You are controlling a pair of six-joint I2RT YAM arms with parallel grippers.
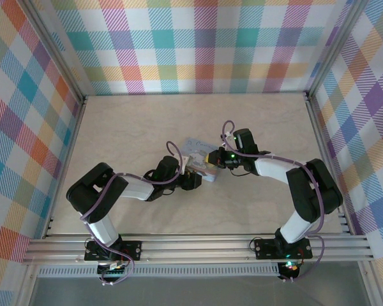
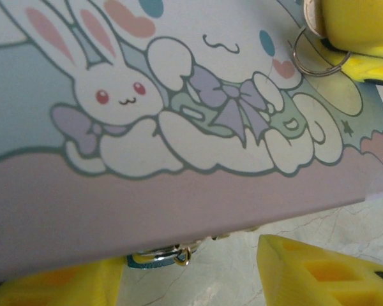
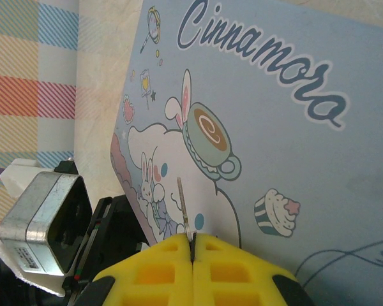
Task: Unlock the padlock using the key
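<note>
Top camera looks down from behind; wrist cameras both hug the tin.

Close view of a pastel tin lid printed with a white bunny and a floppy-eared puppy wearing a lilac bow. Below its lavender edge, the left gripper holds its yellow jaws wide apart over the marbled worktop. A small bluish padlock peeks out between them. At upper right, a metal key ring touches the right gripper's yellow finger.

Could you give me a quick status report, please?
Right claw shut on key, over tin. Left claw open around padlock. Tin edge partly hides padlock.
</note>
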